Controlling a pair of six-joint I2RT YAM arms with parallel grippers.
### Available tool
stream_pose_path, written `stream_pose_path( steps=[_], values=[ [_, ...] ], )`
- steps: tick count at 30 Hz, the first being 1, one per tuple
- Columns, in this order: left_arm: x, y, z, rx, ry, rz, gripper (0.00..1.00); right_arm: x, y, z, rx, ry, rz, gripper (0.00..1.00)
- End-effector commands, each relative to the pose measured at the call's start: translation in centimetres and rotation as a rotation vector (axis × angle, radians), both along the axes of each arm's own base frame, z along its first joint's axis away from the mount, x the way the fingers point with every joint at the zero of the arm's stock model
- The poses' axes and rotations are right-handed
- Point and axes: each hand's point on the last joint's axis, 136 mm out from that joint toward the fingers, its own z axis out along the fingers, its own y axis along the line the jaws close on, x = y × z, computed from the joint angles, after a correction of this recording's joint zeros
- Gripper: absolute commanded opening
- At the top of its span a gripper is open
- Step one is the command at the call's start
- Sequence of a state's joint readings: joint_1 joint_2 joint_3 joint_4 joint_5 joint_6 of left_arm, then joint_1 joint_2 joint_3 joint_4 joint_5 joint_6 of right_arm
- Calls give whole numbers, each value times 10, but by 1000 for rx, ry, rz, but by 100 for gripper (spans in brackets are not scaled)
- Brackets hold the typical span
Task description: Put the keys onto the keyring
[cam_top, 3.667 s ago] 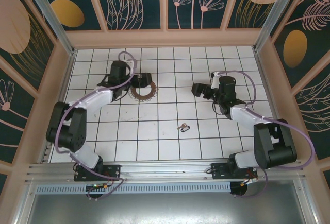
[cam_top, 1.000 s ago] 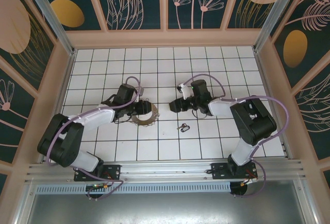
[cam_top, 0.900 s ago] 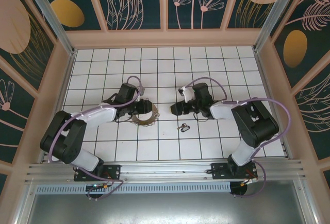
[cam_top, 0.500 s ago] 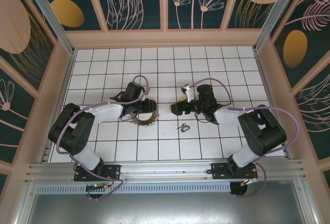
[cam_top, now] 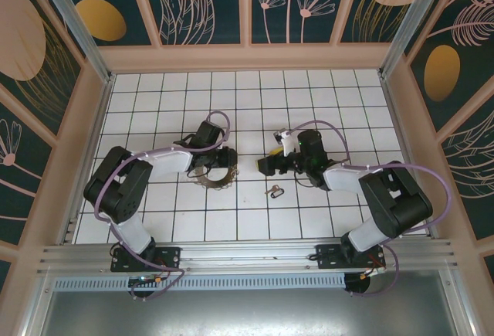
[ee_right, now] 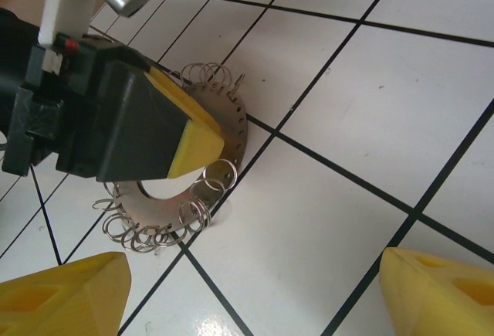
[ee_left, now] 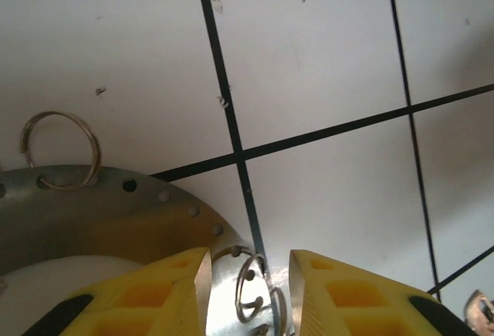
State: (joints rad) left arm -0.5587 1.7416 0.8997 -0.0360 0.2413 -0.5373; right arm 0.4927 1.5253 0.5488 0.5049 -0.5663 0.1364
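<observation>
Left gripper (ee_left: 248, 265), jaws parted, straddles keyrings (ee_left: 245, 293) on the perforated disc (ee_left: 116, 208).

You'll find the keys (cam_top: 274, 191) lying flat on the white tiled counter (cam_top: 309, 220). They are a small dark bunch, well apart from the keyrings (ee_right: 202, 197) and at about 4 o'clock from them in the top view. The keyrings are thin silver split rings threaded through holes around the rim of a flat metal disc (ee_right: 238, 131). In the right wrist view they bunch at the disc's 12 o'clock edge and from 4 to 7 o'clock.
</observation>
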Motion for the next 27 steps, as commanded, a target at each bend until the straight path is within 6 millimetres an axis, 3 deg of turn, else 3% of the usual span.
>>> stream_pose_path(
  steps=[1, 17, 27],
  values=[
    [0, 5, -6, 68, 2, -19, 32, 9, 0, 16, 25, -63, -9, 86],
    [-10, -9, -18, 64, 27, -55, 21, 13, -14, 23, 21, -86, -50, 88],
    [-11, -8, -9, 82, 11, -59, 17, 14, -17, 24, 28, -88, -61, 88]
  ],
)
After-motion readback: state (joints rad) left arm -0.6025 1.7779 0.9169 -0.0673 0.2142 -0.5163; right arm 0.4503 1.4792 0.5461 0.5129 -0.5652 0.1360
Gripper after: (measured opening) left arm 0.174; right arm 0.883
